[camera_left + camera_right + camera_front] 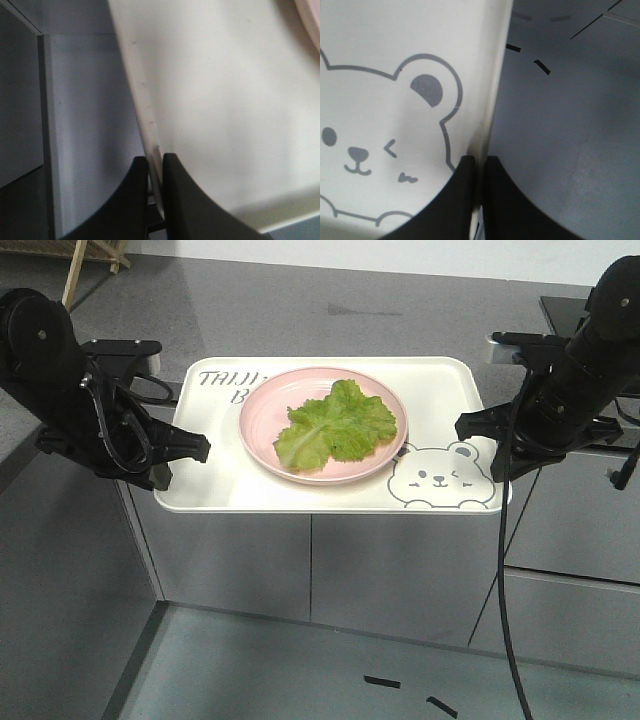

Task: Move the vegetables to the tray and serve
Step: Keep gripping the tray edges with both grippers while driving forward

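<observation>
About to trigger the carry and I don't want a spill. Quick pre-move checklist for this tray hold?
1. Left gripper pinching the tray rim: ok, the rim sits between its jaws.
2. Right gripper pinching the opposite rim: ok, beside the bear print.
3. Vegetables fully inside the pink plate: ok.
4. Pink plate away from the tray edges: ok, roughly central.
5. Tray level: cannot tell; it looks about flat, but only the front view shows it.
6. Tray's far edge clear of the counter: cannot tell.
</observation>
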{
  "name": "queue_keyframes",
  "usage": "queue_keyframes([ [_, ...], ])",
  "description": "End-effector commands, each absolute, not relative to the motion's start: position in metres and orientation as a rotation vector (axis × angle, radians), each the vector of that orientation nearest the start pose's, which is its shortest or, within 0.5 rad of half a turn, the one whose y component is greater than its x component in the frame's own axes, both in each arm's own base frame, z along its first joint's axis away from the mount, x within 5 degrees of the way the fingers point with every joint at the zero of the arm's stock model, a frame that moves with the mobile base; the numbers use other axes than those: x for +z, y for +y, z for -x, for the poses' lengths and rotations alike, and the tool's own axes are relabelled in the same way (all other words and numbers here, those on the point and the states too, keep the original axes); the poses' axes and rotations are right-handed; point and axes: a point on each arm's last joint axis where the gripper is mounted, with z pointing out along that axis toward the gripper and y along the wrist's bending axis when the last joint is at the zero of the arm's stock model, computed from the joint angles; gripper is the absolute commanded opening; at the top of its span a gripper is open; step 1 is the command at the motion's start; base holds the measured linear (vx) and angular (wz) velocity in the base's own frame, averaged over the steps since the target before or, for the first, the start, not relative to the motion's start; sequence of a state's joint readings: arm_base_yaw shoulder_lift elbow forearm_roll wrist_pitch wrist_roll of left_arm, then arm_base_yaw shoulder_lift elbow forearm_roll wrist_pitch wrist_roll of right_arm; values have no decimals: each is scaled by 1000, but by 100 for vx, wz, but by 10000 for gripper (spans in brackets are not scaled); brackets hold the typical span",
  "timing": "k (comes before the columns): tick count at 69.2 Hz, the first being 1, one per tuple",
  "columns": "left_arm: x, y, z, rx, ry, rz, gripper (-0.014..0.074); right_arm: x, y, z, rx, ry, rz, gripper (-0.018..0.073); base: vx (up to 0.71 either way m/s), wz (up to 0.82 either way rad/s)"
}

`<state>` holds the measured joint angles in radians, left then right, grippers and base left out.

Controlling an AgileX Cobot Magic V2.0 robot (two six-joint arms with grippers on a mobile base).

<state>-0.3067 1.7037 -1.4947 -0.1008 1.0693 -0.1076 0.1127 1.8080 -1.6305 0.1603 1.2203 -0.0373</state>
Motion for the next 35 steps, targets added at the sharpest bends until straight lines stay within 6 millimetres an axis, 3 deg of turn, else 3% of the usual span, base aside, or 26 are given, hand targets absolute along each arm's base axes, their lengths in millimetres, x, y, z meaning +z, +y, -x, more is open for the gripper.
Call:
queue_keyframes([
  [1, 342, -133, -333, -421, 2604, -255, -7, 337, 71, -368, 389, 2712, 205, -4, 2, 1],
  [35, 342, -133, -333, -421, 2604, -255, -7, 337, 71, -368, 389, 2712, 205, -4, 4, -7],
])
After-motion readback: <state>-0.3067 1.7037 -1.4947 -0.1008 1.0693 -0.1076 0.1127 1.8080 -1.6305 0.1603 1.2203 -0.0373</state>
